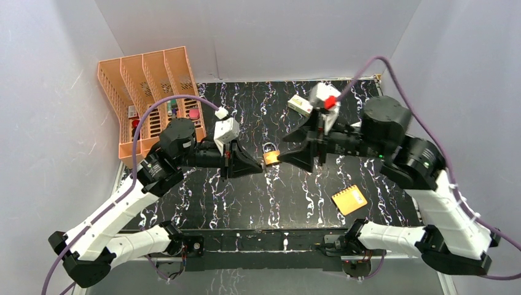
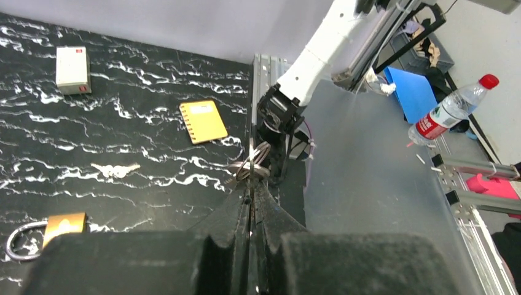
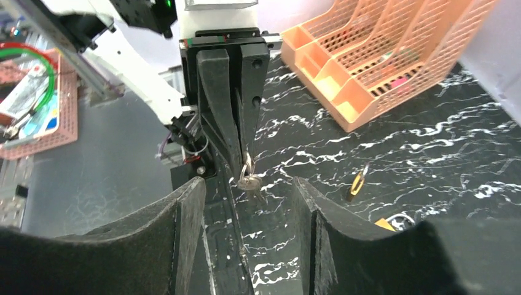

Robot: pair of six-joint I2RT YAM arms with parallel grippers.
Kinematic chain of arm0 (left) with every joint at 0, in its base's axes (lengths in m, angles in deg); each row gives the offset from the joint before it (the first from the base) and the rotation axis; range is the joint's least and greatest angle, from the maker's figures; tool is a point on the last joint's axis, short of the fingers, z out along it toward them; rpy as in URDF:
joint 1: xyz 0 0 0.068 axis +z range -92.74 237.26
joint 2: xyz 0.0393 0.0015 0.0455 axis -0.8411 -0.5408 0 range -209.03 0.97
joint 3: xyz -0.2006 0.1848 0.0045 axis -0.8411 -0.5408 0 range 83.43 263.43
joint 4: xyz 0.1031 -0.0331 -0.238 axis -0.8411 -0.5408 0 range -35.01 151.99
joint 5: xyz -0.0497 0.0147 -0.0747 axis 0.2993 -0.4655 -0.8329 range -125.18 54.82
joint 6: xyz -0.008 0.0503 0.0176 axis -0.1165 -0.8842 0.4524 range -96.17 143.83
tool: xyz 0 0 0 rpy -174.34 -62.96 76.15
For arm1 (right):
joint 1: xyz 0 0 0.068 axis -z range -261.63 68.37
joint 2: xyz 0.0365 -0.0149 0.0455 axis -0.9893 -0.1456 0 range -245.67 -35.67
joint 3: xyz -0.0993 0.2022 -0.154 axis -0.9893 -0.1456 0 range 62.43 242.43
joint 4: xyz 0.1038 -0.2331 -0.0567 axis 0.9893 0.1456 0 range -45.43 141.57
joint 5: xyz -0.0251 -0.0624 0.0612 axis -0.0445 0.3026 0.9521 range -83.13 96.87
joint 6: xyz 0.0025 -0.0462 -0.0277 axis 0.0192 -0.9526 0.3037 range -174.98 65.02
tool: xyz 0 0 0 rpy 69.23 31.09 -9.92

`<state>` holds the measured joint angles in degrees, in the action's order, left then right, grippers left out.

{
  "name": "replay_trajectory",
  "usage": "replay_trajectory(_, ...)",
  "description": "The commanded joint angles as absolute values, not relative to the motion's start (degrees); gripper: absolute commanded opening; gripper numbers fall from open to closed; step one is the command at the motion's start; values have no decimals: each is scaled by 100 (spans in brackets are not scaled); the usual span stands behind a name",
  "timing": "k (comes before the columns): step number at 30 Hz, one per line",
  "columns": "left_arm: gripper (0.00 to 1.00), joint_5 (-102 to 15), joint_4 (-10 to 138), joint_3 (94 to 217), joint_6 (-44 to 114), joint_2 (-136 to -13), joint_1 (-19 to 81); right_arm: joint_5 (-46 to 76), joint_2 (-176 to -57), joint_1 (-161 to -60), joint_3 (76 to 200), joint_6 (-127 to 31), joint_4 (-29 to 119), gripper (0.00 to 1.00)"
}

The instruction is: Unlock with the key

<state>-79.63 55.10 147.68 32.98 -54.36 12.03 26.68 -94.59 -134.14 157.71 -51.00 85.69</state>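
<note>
My left gripper [image 2: 252, 184] is shut on the ring of a small silver key bunch [image 2: 250, 167], held above the table. In the right wrist view the bunch [image 3: 249, 181] hangs from the left gripper's closed fingers [image 3: 228, 132], straight ahead of my right gripper [image 3: 246, 206], which is open and empty. A brass padlock [image 1: 271, 157] with a steel shackle lies on the black marble table between the two grippers [image 1: 258, 165] [image 1: 281, 158]. It also shows in the left wrist view [image 2: 58, 224] and partly behind the right finger [image 3: 386, 223].
An orange file rack [image 1: 147, 98] stands at the back left. A white box [image 1: 300, 104] lies at the back, and a yellow notebook [image 1: 349, 200] at the front right. A second small brass padlock [image 3: 356, 183] lies farther off on the table.
</note>
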Motion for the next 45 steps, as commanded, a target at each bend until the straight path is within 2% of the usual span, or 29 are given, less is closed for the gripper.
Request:
replay_trajectory(1,0,-8159,3862,15369,2546,-5406,1183,3544,-10110,-13413,15956,-5720,8914,60)
replay_trajectory(10,0,-7966,3187,15666,2105,-5343,1180,4032,-10341,-13418,15458,-5617,8112,61)
replay_trajectory(17,0,-7803,2987,15682,1912,-5377,1117,4132,-10578,-13417,15757,-5753,8240,61)
replay_trajectory(34,0,-7644,2886,15809,1803,-5448,1042,3969,-10956,-13821,15855,-5859,8455,47)
replay_trajectory(38,0,-7621,2876,15810,1794,-5440,1042,3925,-10963,-13836,15892,-5892,8502,26)
replay_trajectory(45,0,-7585,2851,15831,1768,-5447,1045,3876,-10921,-13845,15915,-5945,8676,4)
